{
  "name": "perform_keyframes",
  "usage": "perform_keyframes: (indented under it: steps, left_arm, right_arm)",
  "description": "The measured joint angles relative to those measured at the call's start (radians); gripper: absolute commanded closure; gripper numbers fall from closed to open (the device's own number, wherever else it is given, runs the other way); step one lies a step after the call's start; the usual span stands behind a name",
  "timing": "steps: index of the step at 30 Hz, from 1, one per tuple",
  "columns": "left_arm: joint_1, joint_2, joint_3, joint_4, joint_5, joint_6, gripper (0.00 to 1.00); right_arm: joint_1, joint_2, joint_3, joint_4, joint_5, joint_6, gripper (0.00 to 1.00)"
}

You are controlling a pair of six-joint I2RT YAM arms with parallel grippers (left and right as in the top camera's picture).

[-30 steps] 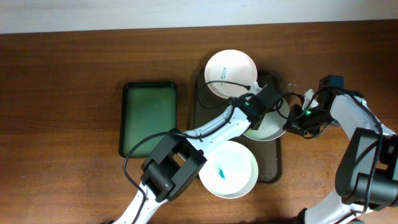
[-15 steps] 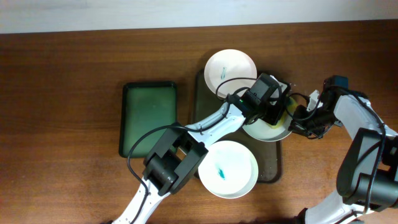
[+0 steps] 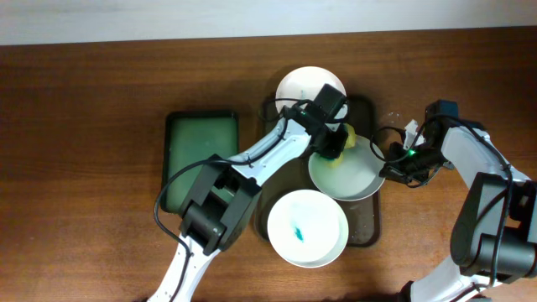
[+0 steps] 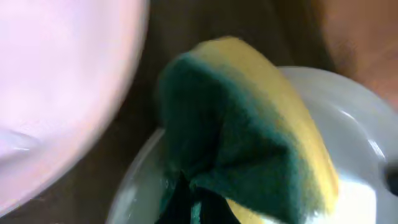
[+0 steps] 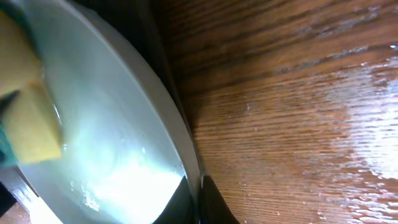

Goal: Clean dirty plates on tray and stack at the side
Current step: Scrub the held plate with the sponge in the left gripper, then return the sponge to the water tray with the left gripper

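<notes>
Overhead, the tray (image 3: 365, 222) sits right of centre with its long axis running top to bottom of the frame. All three plates are round, so they have no long axis of their own. They line up along the tray:

- The top plate (image 3: 306, 92) hangs over the upper edge.
- The middle plate (image 3: 352, 176) is around the tray's centre right.
- The bottom plate (image 3: 315, 214) hangs off the lower left, with a teal smear (image 3: 298, 232) in its middle.

The left gripper (image 3: 334, 141) is clamped on a sponge (image 3: 344, 138), squeezing it into a fold. The sponge is green on one side and yellow on the other, and it's pressed against the middle plate's upper left rim.

The right gripper (image 3: 391, 164) is pinched closed on that plate's right rim. In the right wrist view the plate looks tipped up rather than flat.

A green tray (image 3: 197, 143) lies to the left on the table (image 3: 84, 126), also with its long side running up-down.
</notes>
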Motion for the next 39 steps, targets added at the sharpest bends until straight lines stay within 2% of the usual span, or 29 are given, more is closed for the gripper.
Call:
perform_keyframes:
  steps: [2,5,10,13,15,17,20,23,26,30,31,33,35,36,39]
  left_arm:
    - [-0.008,0.0,0.0,-0.021,0.147,0.004,1.0]
    - [-0.038,0.0,-0.002,-0.06,0.284,0.007,1.0]
    - [-0.052,0.0,0.001,-0.232,0.383,0.018,1.0]
    - [-0.025,0.001,0.028,-0.36,0.309,0.021,1.0]
    - [0.032,0.001,0.076,-0.434,0.161,0.021,1.0]
    - [0.066,-0.021,0.09,-0.453,0.09,0.02,1.0]
    - [0.14,-0.13,0.09,-0.505,0.004,0.019,1.0]
    - [0.253,-0.301,0.09,-0.598,-0.071,0.018,1.0]
    - [0.354,-0.37,0.09,-0.725,-0.206,0.018,1.0]
    - [0.476,-0.37,-0.053,-0.672,-0.267,0.018,1.0]
    - [0.514,-0.367,-0.166,-0.61,-0.271,0.018,1.0]
    - [0.564,-0.364,-0.285,-0.536,-0.242,0.018,1.0]
    - [0.597,-0.364,-0.331,-0.518,-0.197,0.026,1.0]
    - [0.607,-0.364,-0.333,-0.516,-0.182,0.03,0.99]
    - [0.62,-0.381,-0.335,-0.509,-0.134,0.051,0.86]
  right_arm:
    - [0.0,0.0,0.0,-0.009,0.01,-0.008,0.96]
    - [0.0,0.0,0.0,-0.01,0.016,-0.017,0.96]
    - [0.003,0.0,-0.013,-0.024,0.011,-0.037,0.96]
    - [0.006,0.002,-0.014,-0.019,0.006,-0.036,0.96]
    - [0.008,0.002,-0.014,-0.005,-0.013,-0.027,0.96]
    - [0.008,0.001,-0.014,-0.006,-0.016,-0.024,0.96]
    - [0.002,-0.056,-0.014,-0.01,0.015,-0.01,0.96]
    - [-0.003,-0.224,-0.013,-0.029,0.035,-0.003,0.96]
    - [-0.003,-0.256,-0.013,-0.049,0.038,-0.002,0.96]
    - [0.009,-0.256,-0.012,-0.127,0.05,-0.018,0.96]
    - [0.038,-0.259,-0.012,-0.164,0.06,-0.032,0.96]
    - [0.096,-0.291,-0.012,-0.23,0.118,-0.037,0.96]
    - [0.168,-0.352,-0.013,-0.278,0.182,-0.037,0.96]
    - [0.211,-0.389,-0.012,-0.302,0.215,-0.036,0.96]
    - [0.319,-0.449,-0.012,-0.349,0.297,-0.005,0.96]
